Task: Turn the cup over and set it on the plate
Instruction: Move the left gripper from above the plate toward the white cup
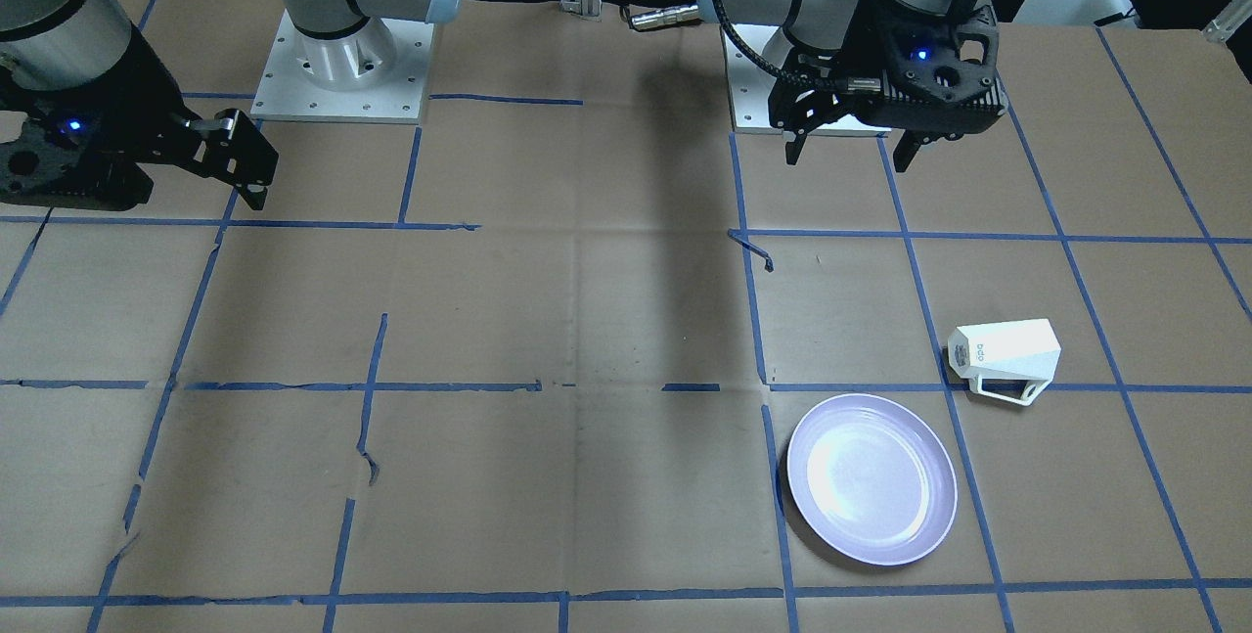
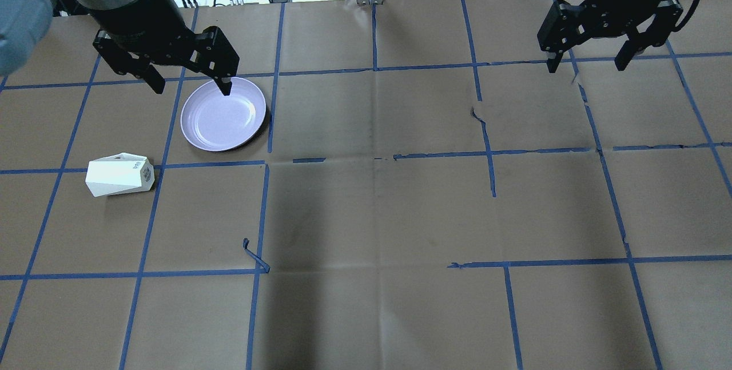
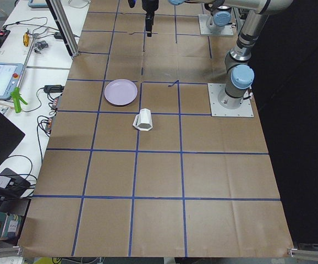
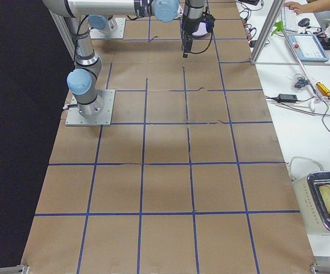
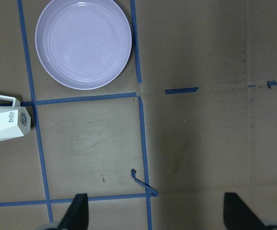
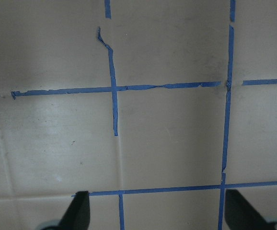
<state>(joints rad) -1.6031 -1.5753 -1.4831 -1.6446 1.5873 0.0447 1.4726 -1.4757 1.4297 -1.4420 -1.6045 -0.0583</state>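
Observation:
The white faceted cup (image 1: 1007, 354) lies on its side on the brown paper, handle toward the far side from the robot and its marked base toward the table's middle; it also shows in the overhead view (image 2: 119, 175) and the left wrist view (image 5: 4, 125). The lavender plate (image 1: 871, 478) (image 2: 223, 114) (image 5: 83, 43) sits empty just beyond it. My left gripper (image 2: 191, 88) (image 1: 846, 158) (image 5: 157, 213) hangs open and empty high above the table. My right gripper (image 2: 585, 66) (image 6: 157, 213) is open and empty over the table's other half.
Blue tape lines grid the brown paper. A loose curl of tape (image 2: 254, 255) (image 5: 143, 182) sticks up near the cup's square. The two arm bases (image 1: 342, 56) stand at the robot's edge. A bench with cables and devices (image 3: 16, 82) runs beyond the far edge.

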